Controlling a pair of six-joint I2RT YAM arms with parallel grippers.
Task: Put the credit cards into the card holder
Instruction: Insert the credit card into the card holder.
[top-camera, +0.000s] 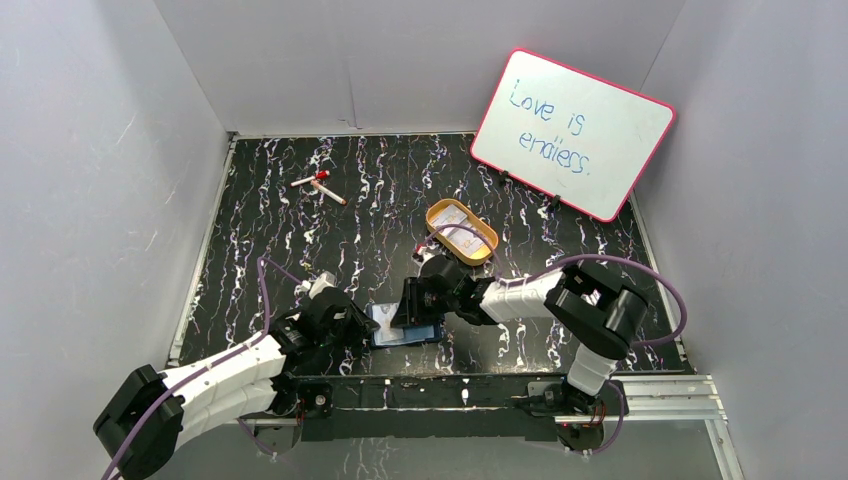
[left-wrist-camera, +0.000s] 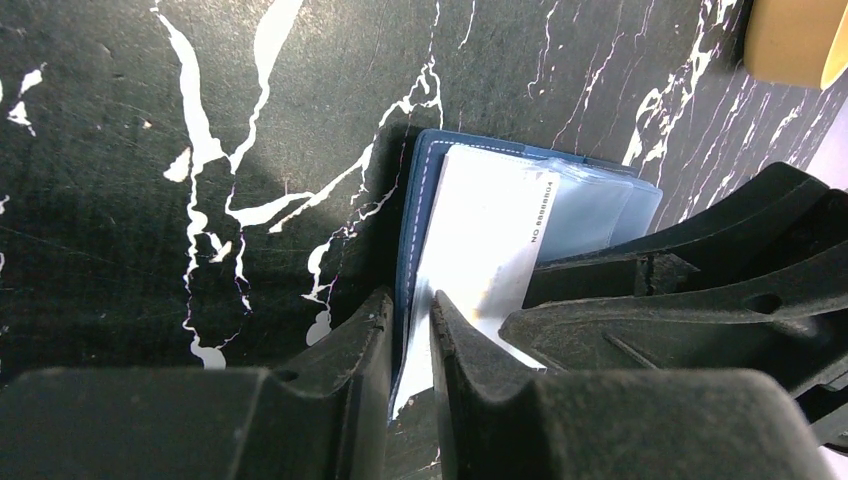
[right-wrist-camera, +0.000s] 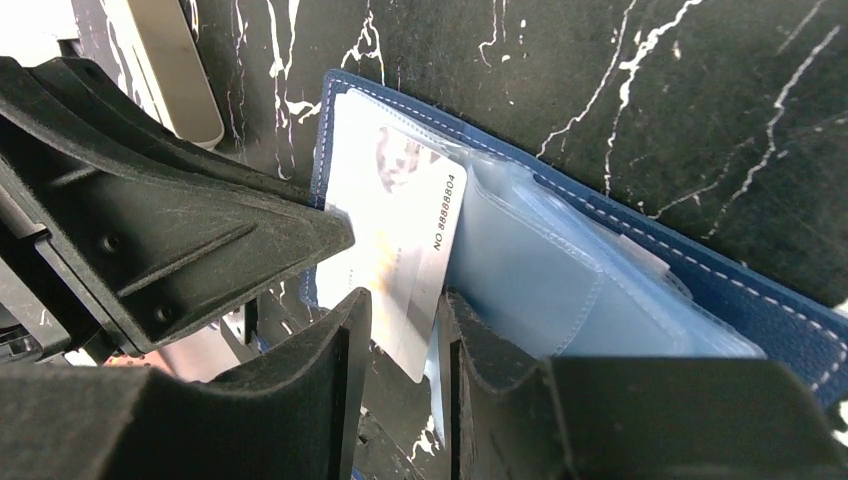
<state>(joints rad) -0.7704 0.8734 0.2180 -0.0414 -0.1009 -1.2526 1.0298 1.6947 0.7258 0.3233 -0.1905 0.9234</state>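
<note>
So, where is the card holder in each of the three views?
Top view: card holder at low centre.
Left wrist: card holder at centre, slightly right.
Right wrist: card holder from top centre to the right edge.
Shared landmark: the white card lying in it, number printed along one edge; from above it is too small to make out.

A card lies on the open card holder, the tin behind it.

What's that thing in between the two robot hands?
The open blue card holder, with a white card lying on it, sits between the left gripper and right gripper; the top view shows it.
</note>
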